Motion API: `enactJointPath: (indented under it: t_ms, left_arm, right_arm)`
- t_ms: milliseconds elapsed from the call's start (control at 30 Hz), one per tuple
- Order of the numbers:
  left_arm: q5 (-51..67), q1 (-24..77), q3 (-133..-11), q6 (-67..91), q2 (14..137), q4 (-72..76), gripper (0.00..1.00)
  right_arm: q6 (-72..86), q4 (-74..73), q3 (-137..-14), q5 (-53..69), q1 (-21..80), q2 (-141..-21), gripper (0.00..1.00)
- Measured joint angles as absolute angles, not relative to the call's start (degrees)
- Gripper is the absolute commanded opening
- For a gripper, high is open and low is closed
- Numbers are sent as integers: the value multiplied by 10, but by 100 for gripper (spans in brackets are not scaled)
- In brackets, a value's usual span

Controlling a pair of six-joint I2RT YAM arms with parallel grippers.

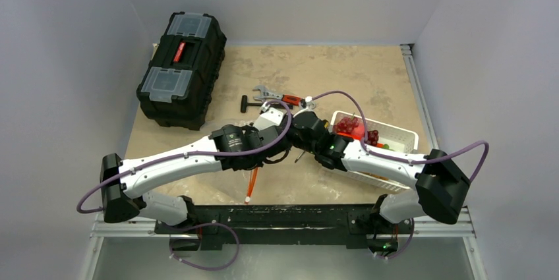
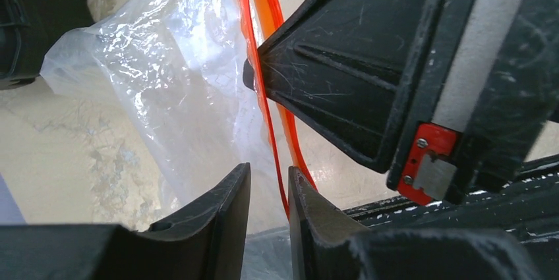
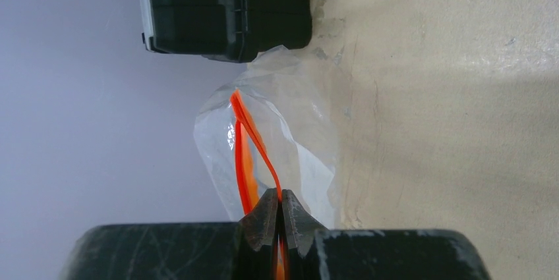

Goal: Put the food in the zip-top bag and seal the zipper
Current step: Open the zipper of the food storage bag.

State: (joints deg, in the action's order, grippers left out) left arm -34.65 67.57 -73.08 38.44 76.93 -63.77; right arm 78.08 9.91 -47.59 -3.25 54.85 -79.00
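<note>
We see the zip-top bag (image 2: 165, 82) in the middle of the desk (image 1: 369, 76), close to the near edge, where the two arms meet. It is clear and crinkly, and it is held by its mouth edge. The orange zipper (image 3: 244, 161) runs along that edge. Its two strips are joined at the far end and stand apart in the middle, so the mouth is partly open. From above, one end of the zipper sticks out under the left arm, with the small white slider (image 1: 248, 199) at its tip.

The right gripper (image 3: 277, 193) is pressed tight together on the zipper. It pinches the orange strip between its two fingertips. The left gripper (image 2: 269, 169) is just beside it, a little way along the other strip. Its two fingers stand a little apart, and the orange strip runs through the gap between them. We cannot tell if the strip touches a finger.

The food (image 1: 356, 136) lies in the white basket (image 1: 403, 136) on the right side of the desk, partly under the right arm. We can make out dark red grapes (image 1: 348, 123) and some red pieces there.

Farther away, at the back left, a black toolbox (image 1: 182, 69) sits on the desk. A wrench (image 1: 277, 97) with a red handle lies behind the grippers, near the middle.
</note>
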Motion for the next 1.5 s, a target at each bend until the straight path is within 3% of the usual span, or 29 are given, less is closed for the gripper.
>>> enactJointPath:
  t_ms: [133, 200, 233, 500, 733, 967, 1300, 1500]
  left_arm:
    - [-365, 677, -731, 402, 774, -646, 15]
    - [-376, 677, -731, 410, 774, -651, 2]
    - [-380, 677, -731, 412, 774, -653, 0]
    - [-390, 665, -731, 373, 734, -656, 0]
    - [-272, 533, -723, 237, 670, -604, 0]
    - [-194, 491, -771, 116, 753, -575, 0]
    - [-113, 428, -823, 66, 819, -567, 0]
    - [-101, 420, -775, 66, 807, -534, 0]
  right_arm:
    - [792, 104, -475, -25, 548, -790, 0]
    - [795, 107, -475, -20, 548, -790, 0]
    - [796, 109, -475, -19, 548, -790, 0]
    - [681, 116, -480, -1, 544, -814, 0]
    - [478, 107, -487, 31, 518, -841, 0]
    - [408, 111, -496, 105, 455, -863, 0]
    - [348, 32, -530, 116, 451, -860, 34]
    - [309, -69, -566, 95, 451, -834, 61]
